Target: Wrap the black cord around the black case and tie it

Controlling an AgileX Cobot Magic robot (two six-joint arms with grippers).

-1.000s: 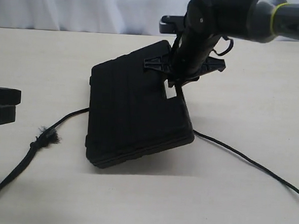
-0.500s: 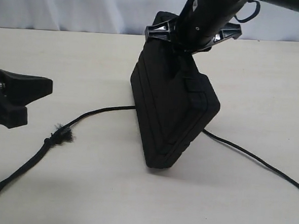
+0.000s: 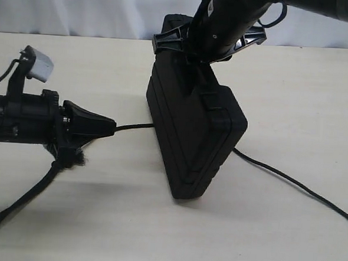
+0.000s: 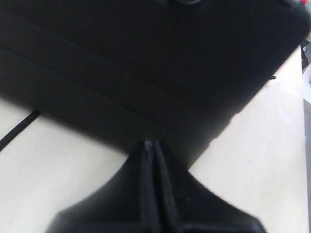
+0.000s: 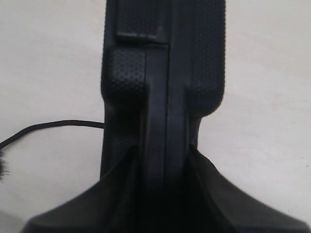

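The black case (image 3: 191, 131) stands on one edge on the table, leaning a little, and my right gripper (image 3: 202, 58) is shut on its upper edge from above. In the right wrist view the case's pebbled edge (image 5: 194, 48) runs down between the jaws of the right gripper (image 5: 163, 160). The black cord (image 3: 133, 126) passes under the case. It runs left to its knot and frayed tuft (image 3: 72, 158) and right across the table (image 3: 294, 188). My left gripper (image 3: 111, 125) is shut with nothing in it. Its tip (image 4: 150, 144) points at the case's broad face (image 4: 146, 63), close to the cord (image 4: 19, 128).
The pale table (image 3: 282, 101) ends at a white curtain (image 3: 81, 6) behind. The left arm (image 3: 21, 121) lies low over the table's left side, with a grey mount (image 3: 39, 63) on top. The cord's doubled end trails off the lower left (image 3: 3, 215).
The right gripper tipped the case up from a slant to stand on its edge. The left gripper came in from the left towards the case, over the cord's tuft.
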